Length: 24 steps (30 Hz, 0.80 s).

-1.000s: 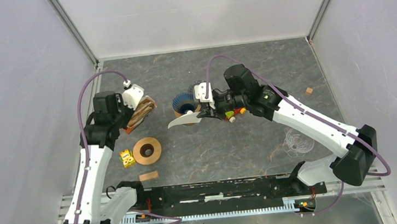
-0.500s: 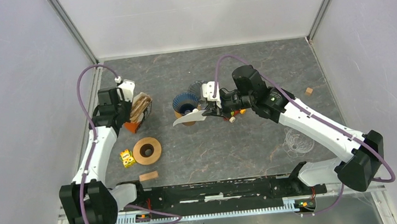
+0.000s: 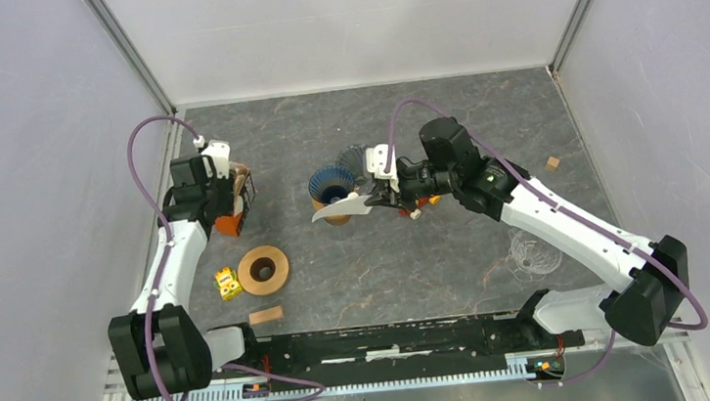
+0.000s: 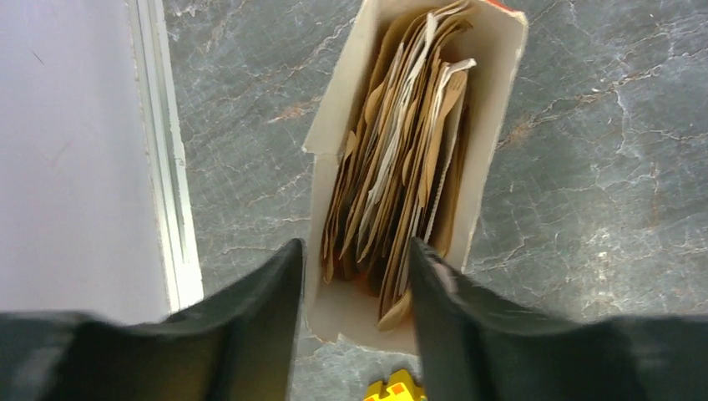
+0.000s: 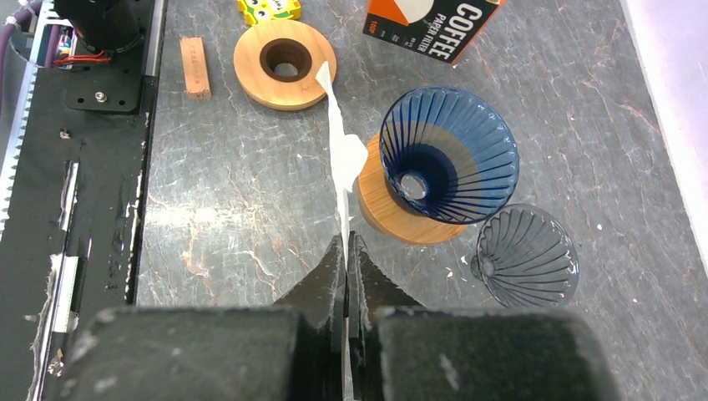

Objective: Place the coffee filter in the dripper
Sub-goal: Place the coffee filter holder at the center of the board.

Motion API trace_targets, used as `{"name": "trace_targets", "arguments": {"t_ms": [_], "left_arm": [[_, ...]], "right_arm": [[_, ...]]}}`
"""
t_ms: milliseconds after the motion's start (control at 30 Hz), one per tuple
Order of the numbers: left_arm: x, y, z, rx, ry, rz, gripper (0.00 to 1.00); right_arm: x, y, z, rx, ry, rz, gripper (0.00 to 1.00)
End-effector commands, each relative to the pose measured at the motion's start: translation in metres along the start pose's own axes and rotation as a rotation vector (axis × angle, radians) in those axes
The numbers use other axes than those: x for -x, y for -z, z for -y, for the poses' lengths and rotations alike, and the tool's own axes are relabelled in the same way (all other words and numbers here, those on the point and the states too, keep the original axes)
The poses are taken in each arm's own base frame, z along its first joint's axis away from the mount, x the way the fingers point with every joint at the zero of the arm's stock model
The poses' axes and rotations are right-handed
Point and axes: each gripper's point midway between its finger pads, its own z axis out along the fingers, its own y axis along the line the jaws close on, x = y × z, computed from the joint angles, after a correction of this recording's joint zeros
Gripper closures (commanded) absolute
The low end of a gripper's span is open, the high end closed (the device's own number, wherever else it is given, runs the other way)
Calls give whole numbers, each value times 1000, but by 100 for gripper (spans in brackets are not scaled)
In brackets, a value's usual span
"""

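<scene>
Left fingers (image 4: 259, 326) opened, straddling filter box (image 4: 494, 125) corner; right fingers (image 5: 321, 292) pinch filter (image 5: 342, 159), edge-on, lower edge hidden.

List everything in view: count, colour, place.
blue ribbed dripper on wooden base: 1, blue, centre
clear ribbed dripper: 1, transparent, beside blue
clear ribbed object: 1, transparent, right
white paper filter: 1, white, right tool
coffee filter box: 1, orange, white, left
wooden ring: 1, tan, front left
wooden block: 1, tan, front
yellow toy cube: 1, yellow, beside ring
small wooden cube: 1, tan, far right
left tool: 1, black, open over box
right tool: 1, black, shut on filter
</scene>
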Motion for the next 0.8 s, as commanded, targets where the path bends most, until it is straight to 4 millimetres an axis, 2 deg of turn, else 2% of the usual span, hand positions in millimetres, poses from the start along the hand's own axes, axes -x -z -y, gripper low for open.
{"name": "trace_targets", "arguments": {"t_ms": [0,167,233,300,367,433,567,667,767], "left_arm": [[44,18,-17,39,30,120,37],[89,60,-24,29,22,256,17],[104,79,-21,-2,16,319,13],[118,101,-8,-78,-1,396,10],[128,129,24,-258,-41,481,9],[130,166,67,-510,-106,544,9],[125,222,127,-849,-165,559,16],[119,249,164,-979,-258,559,22],[118,262,192,-1106,-272,515,31]], "right_arm": [[15,11,4,-32,34,46,100],[10,14,6,-61,63,28,100],[8,15,5,-59,78,26,100],[7,15,0,-34,102,31,100],[5,14,-7,5,122,39,100],[4,13,-16,53,156,45,100],[-6,11,-23,84,216,26,100],[-12,10,-31,102,281,13,100],[-12,6,-36,112,304,6,100]]}}
